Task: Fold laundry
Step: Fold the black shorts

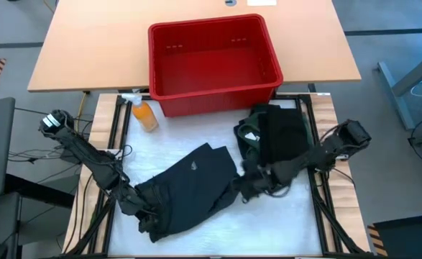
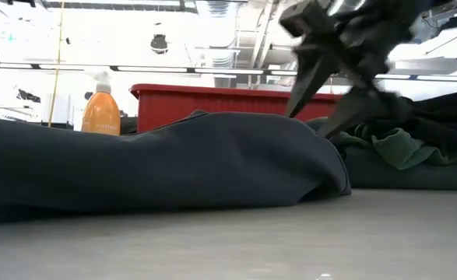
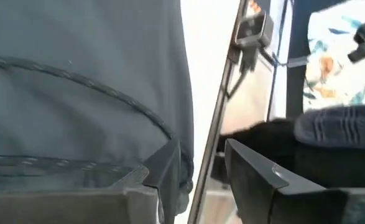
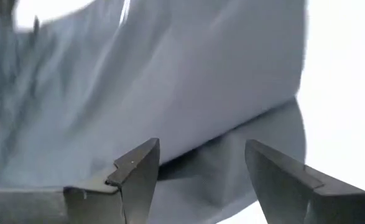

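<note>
A dark shirt point(image 1: 189, 188) is spread across the middle of the white worktop point(image 1: 282, 223), with a pile of dark green and black garments point(image 1: 272, 137) just beside it, in front of the red bin point(image 1: 212, 63). The left claw point(image 1: 140, 213) is seen at the shirt's near corner, parted, one finger against cloth. The right claw point(image 1: 245, 185) is held wide at the opposite edge, gripping nothing. An orange bottle point(image 1: 144, 114) stands beside the bin.

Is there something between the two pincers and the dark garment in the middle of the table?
Nothing visible. The left pincer is at one end of the dark garment and the right pincer at the other; both are open with the cloth right at their fingers. The pile and bottle lie aside.
</note>
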You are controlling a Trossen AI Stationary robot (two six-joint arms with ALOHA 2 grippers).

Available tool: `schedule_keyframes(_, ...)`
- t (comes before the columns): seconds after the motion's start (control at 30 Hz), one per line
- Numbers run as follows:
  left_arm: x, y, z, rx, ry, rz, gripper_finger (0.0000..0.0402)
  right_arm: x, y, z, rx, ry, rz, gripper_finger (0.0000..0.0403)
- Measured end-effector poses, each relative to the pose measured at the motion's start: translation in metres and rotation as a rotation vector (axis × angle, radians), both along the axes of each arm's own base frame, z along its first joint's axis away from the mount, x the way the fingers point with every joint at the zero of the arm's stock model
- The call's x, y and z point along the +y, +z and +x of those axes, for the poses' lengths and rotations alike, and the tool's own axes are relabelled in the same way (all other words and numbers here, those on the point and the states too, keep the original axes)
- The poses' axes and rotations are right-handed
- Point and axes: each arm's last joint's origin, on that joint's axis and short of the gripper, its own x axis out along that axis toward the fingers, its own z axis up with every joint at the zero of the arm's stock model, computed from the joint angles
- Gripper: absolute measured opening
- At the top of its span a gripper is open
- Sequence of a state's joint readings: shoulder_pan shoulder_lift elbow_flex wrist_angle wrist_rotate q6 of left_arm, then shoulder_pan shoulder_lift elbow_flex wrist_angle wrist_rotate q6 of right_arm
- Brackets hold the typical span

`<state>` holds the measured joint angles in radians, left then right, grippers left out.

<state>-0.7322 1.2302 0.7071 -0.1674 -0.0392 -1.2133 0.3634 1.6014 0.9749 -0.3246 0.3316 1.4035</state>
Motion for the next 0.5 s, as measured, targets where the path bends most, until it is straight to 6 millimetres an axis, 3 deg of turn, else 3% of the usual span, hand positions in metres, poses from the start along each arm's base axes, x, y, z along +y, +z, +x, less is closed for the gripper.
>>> schedule_keyframes(0.2,0.007,0.000,-0.001,-0.026,0.064,0.091,0.0116,0.023,-0.003,-0.024,-0.117,-0.417,-0.035,0.0265)
schedule_keyframes(0.5,0.016,0.000,0.007,-0.050,0.074,0.131,0.0116,0.014,-0.055,-0.003,-0.009,-0.526,-0.018,0.0265)
